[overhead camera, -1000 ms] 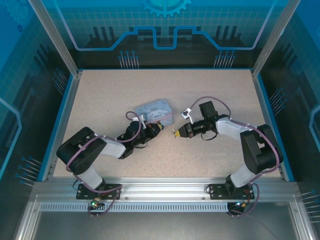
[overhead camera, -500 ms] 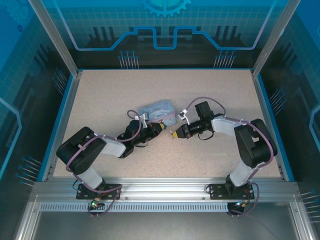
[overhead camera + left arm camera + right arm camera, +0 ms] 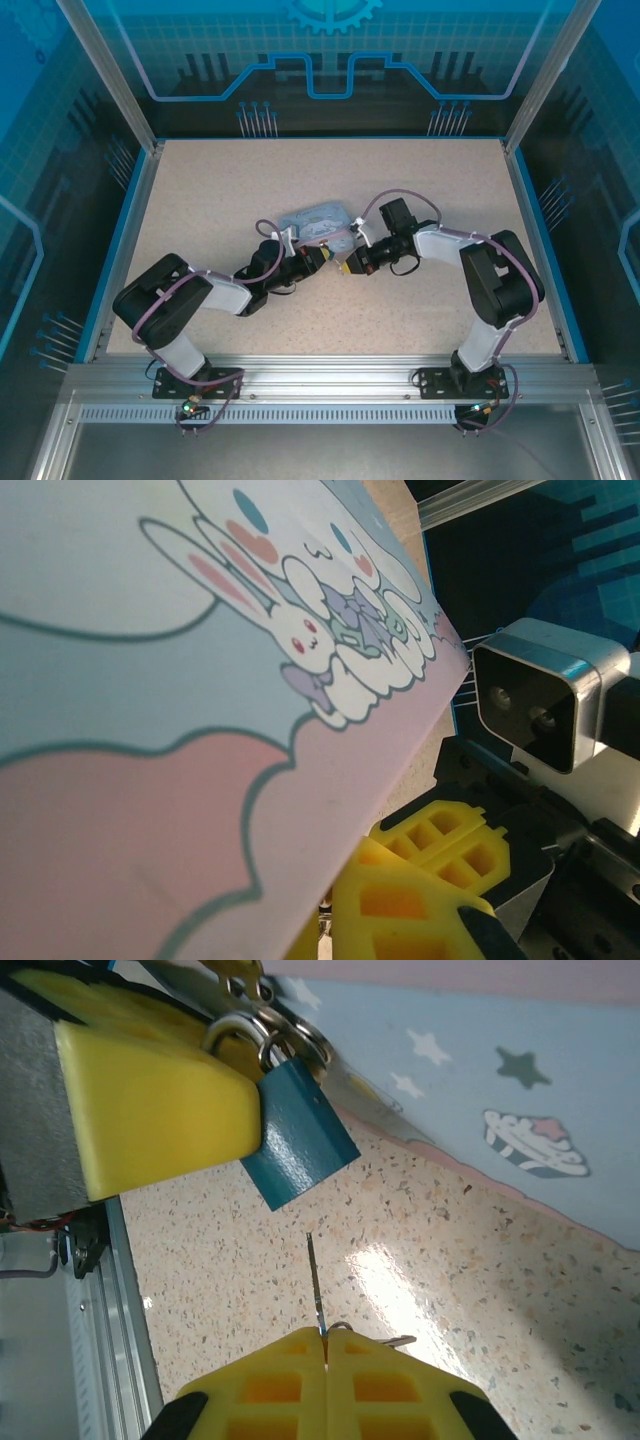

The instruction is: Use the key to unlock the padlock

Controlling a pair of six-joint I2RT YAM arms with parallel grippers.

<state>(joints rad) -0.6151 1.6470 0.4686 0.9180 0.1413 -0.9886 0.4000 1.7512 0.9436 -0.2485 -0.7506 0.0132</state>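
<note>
Seen from above, the left gripper [image 3: 318,257] and right gripper [image 3: 347,266] nearly meet beside the tin [image 3: 322,219]. The right wrist view adds detail: the right jaws are clenched on the key [image 3: 314,1285], which points at the padlock [image 3: 298,1145] hanging against the left finger. The left jaws grip the padlock's shackle.

Padlock [image 3: 297,1147] teal; tin [image 3: 120,680] light blue and pink, cartoon bunnies; end effector fingers [image 3: 262,1392] yellow.
</note>
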